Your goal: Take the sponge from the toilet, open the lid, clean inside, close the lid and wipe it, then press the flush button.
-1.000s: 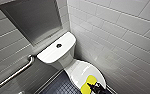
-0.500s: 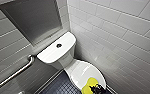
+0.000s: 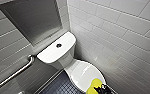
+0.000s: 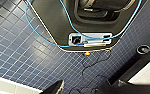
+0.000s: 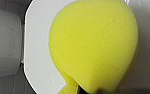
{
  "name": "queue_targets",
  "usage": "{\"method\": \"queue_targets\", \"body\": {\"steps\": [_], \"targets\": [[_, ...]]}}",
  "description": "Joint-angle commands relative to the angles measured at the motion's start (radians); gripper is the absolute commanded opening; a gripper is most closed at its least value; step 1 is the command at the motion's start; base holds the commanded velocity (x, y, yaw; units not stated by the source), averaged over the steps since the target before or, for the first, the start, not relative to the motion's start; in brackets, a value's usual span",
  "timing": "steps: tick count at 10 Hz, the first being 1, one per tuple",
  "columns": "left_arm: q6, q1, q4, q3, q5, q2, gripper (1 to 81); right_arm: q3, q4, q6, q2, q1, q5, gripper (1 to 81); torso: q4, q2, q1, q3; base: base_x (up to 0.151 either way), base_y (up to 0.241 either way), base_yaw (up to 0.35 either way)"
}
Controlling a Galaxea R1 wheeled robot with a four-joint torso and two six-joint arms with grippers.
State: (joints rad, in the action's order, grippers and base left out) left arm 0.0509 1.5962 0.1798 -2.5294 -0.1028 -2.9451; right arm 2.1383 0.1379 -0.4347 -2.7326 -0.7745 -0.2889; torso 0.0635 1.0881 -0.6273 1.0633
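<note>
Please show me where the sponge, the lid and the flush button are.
sponge (image 5: 93, 45), right wrist view, middle of its yellow face.
lid (image 3: 84, 72), head view, middle of its white top.
flush button (image 3: 58, 45), head view, centre of the dark button.

— What sort of room is it?
— A bathroom: a white toilet (image 3: 71, 63) stands in a corner of pale wall tiles (image 3: 116, 32), a metal grab bar (image 3: 14, 74) on the wall beside it.
— And underfoot?
— A floor (image 4: 21, 50) of small dark blue tiles.
</note>
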Motion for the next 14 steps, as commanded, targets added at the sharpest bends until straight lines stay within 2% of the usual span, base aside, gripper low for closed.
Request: {"method": "queue_targets", "body": {"steps": [1, 3, 6, 7, 9, 10, 12, 14], "targets": [[-0.008, 0.055, 0.006, 0.018, 0.083, 0.006, 81.1, -0.486, 0.017, -0.009, 0.375, 0.060, 0.028, 1.0, 0.000, 0.000, 0.000, 0.000, 0.000, 0.000, 0.000], [-0.008, 0.040, 0.004, 0.047, 0.083, 0.027, 81.1, -0.558, 0.031, -0.009, 0.489, -0.016, 0.040, 1.0, 0.000, 0.000, 0.000, 0.000, 0.000, 0.000, 0.000], [-0.003, -0.003, 0.004, 0.301, 0.089, 0.163, 81.1, -0.548, 0.025, -0.007, 0.597, -0.223, 0.059, 1.0, 0.000, 0.000, 0.000, 0.000, 0.000, 0.000, 0.000], [-0.003, -0.017, 0.004, 0.387, 0.089, 0.220, 81.1, -0.524, 0.017, -0.007, 0.598, -0.297, 0.065, 1.0, 0.000, 0.000, 0.000, 0.000, 0.000, 0.000, 0.000], [-0.003, -0.046, 0.004, 0.519, 0.092, 0.308, 81.1, -0.462, 0.011, -0.001, 0.577, -0.398, 0.163, 1.0, 0.000, 0.000, 0.000, 0.000, 0.000, 0.000, 0.000], [-0.003, -0.060, 0.004, 0.569, 0.092, 0.334, 81.1, -0.433, 0.011, 0.004, 0.568, -0.441, 0.189, 1.0, 0.000, 0.100, -0.064, 0.000, 0.000, 0.000, 0.000], [-0.002, -0.104, 0.004, 0.647, 0.093, 0.380, 81.1, -0.399, -0.004, 0.004, 0.566, -0.550, 0.176, 1.0, 0.000, 0.120, -0.077, 0.000, 0.000, 0.000, 0.000], [0.001, -0.149, -0.006, 0.666, 0.095, 0.400, 81.1, -0.368, -0.012, 0.005, 0.563, -0.625, 0.151, 1.0, 0.000, 0.187, -0.118, 0.000, 0.000, 0.000, 0.000]]}}
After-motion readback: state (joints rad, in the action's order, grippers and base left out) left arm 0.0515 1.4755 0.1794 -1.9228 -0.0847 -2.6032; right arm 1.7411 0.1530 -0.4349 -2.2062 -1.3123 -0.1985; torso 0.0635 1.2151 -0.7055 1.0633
